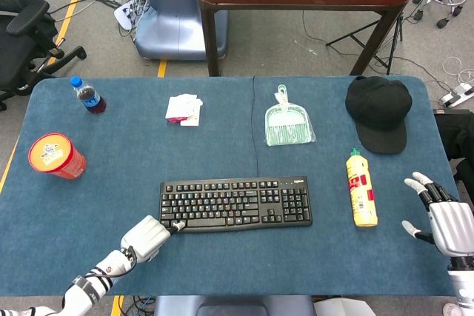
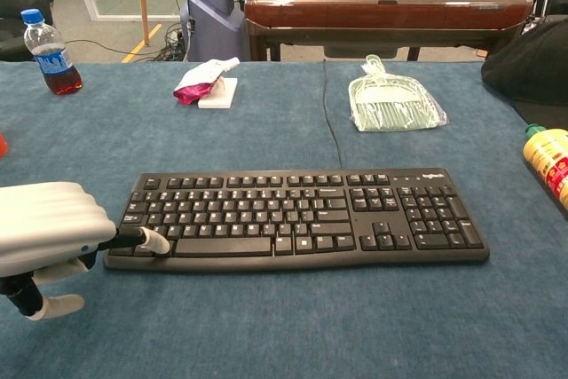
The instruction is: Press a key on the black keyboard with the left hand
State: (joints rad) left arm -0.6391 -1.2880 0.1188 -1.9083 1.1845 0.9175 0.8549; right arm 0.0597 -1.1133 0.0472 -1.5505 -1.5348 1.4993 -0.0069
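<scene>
Blue tabletop (image 1: 222,138) carries the black keyboard (image 2: 297,217), which lies just ahead of the left hand (image 2: 44,232). Its fingers are curled in, one outstretched fingertip (image 2: 158,241) touching a key at the keyboard's near-left corner. Well apart, the right hand (image 1: 444,221) hovers with fingers spread, holding nothing.

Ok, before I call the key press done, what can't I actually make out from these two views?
- Key travel: the left robot hand has a fingertip on the black keyboard, bottom-left; whether a key is down is too small to tell.
- Key legends: too small, both views.
- Right robot hand: outside the chest frame.
- Yellow bottle: cut by the chest view's right edge.
</scene>
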